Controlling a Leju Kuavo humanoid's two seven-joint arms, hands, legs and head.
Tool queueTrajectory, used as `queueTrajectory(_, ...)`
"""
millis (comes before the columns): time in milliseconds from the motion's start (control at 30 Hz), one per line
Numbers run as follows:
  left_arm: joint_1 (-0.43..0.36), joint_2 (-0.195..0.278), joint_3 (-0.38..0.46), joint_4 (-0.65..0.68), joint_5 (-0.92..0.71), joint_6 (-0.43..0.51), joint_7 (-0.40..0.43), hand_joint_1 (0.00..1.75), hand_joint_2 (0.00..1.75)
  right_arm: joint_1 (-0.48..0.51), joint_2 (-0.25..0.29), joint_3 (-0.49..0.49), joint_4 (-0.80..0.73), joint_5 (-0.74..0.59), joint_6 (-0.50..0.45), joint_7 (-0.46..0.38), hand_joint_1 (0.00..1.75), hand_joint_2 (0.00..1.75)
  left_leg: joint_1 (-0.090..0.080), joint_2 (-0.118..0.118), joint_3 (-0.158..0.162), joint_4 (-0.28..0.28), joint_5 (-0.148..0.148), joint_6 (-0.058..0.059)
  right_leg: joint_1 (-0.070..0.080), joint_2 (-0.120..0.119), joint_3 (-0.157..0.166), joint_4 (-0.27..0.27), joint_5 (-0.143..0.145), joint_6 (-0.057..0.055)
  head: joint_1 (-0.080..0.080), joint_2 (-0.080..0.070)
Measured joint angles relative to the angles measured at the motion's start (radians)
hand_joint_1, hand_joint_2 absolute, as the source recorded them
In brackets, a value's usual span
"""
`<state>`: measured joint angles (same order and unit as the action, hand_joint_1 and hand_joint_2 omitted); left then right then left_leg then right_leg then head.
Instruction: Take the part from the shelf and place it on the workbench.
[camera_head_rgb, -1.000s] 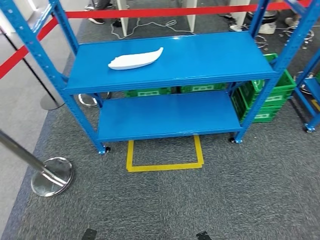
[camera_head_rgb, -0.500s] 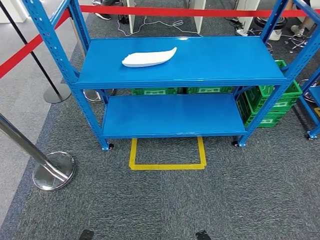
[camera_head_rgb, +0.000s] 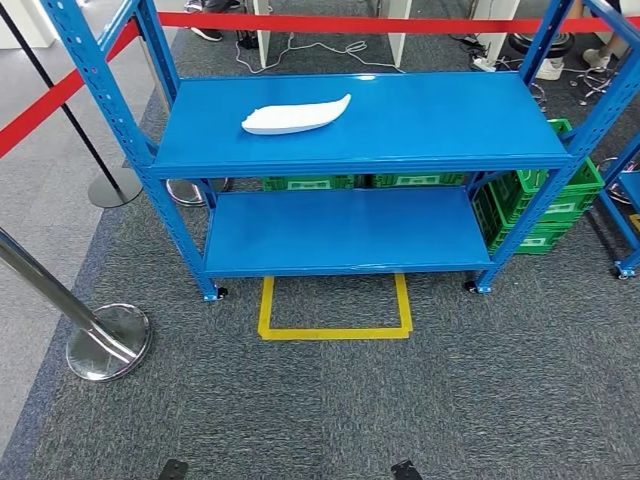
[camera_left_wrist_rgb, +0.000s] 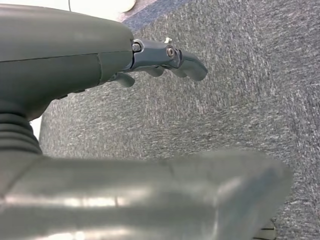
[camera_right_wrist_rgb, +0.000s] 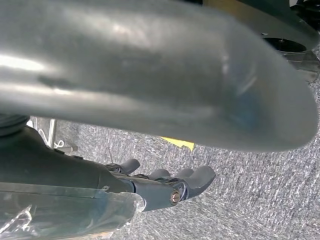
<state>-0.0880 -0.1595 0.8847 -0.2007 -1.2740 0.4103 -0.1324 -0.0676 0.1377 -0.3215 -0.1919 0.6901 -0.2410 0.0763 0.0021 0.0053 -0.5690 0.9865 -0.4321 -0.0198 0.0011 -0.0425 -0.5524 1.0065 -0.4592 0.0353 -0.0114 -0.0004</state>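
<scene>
Workshop, blue steel shelving, barrier tape

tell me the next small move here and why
Probably step forward toward the blue shelf, up to the yellow floor marking. The white part lies untouched on the top level, left of centre, and carpet separates the robot from the rack. The left hand and right hand hang over the floor holding nothing, so a reach now would likely fall short.

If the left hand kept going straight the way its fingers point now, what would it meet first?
Most likely the grey carpet. In the left wrist view the left hand holds nothing, and its fingers reach out over bare carpet with nothing between. Depth is hard to judge from this view.
</scene>
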Motion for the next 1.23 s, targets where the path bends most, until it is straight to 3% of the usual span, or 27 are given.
queueTrajectory(67,0.0,0.0,0.0,0.0,0.003,-0.006,0.0,0.0,0.0,0.0,0.0,0.0,0.0,-0.002,0.0,0.003,0.0,1.31,0.0,0.0,0.0,0.0,0.0,0.0,0.0,0.0,0.0,0.0,0.0,0.0,0.0,0.0)
queueTrajectory(100,0.0,0.0,0.001,0.0,0.004,-0.011,0.0,0.0,0.44,0.0,0.0,0.0,0.0,-0.002,0.0,0.007,0.0,1.75,0.0,0.0,0.0,0.0,0.0,0.0,0.0,0.0,0.0,0.0,0.0,0.0,0.0,0.0)
queueTrajectory(200,0.0,0.0,0.001,0.0,0.005,-0.021,0.0,0.0,1.75,0.0,0.0,0.0,0.0,0.002,0.0,0.019,0.0,1.75,0.0,0.0,0.0,0.0,0.0,0.0,0.0,0.0,0.0,0.0,0.0,0.0,0.0,0.0)
queueTrajectory(500,0.001,-0.002,0.006,0.0,0.025,-0.065,-0.02,0.0,1.75,0.001,0.001,-0.012,0.0,-0.027,0.038,0.017,0.0,1.75,0.0,0.0,0.0,0.0,0.0,0.0,0.0,0.0,0.0,0.0,0.0,0.0,0.0,0.0)
queueTrajectory(867,0.001,-0.009,0.045,0.0,0.068,-0.066,0.016,0.0,1.75,0.001,0.01,-0.125,0.0,-0.15,0.18,-0.054,0.0,1.75,0.0,0.0,0.0,0.0,0.0,0.0,0.0,0.0,0.0,0.0,0.0,0.0,0.0,0.0)
queueTrajectory(1033,0.0,-0.009,0.092,0.0,0.123,-0.098,0.017,0.0,1.75,0.001,0.013,-0.155,0.0,-0.16,0.187,-0.104,0.0,1.75,0.0,0.0,0.0,0.0,0.0,0.0,0.0,0.0,0.0,0.0,0.0,0.0,0.0,0.0)
queueTrajectory(1233,-0.002,-0.011,0.127,0.0,0.153,-0.072,-0.046,0.0,1.75,0.001,0.016,-0.169,0.0,-0.155,0.157,-0.168,0.0,1.75,0.0,0.0,0.0,0.0,0.0,0.0,0.0,0.0,0.0,0.0,0.0,0.0,0.0,0.0)
